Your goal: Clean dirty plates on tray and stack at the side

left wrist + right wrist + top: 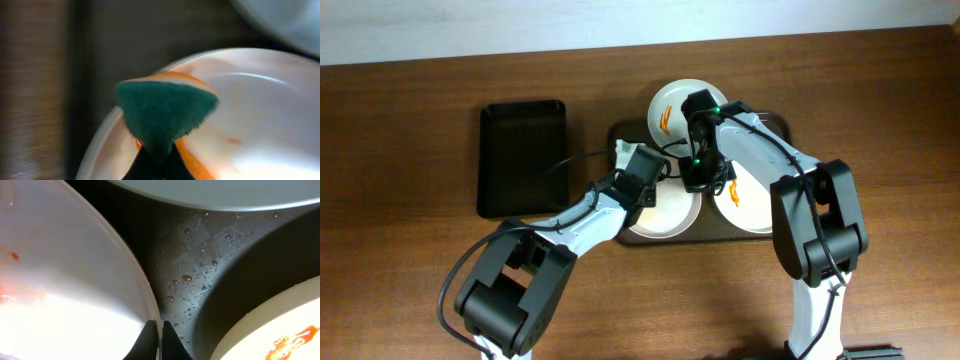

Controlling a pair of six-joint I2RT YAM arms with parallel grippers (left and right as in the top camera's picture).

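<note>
1. In the left wrist view the left gripper is pinched tight on the narrow end of one green-and-orange sponge. The sponge fans out over the left edge of the lower-left plate; contact cannot be told.
2. In the right wrist view the right gripper has its fingers drawn almost together on that same plate's rim.
3. There are three white plates, all on the brown tray at frame centre. The right plate and the top plate each carry an orange smear.
4. The left arm slants up from the lower left of the overhead frame. The right arm climbs from the lower right and bends left over the tray's middle.
5. One black tray lies well apart at left.
</note>
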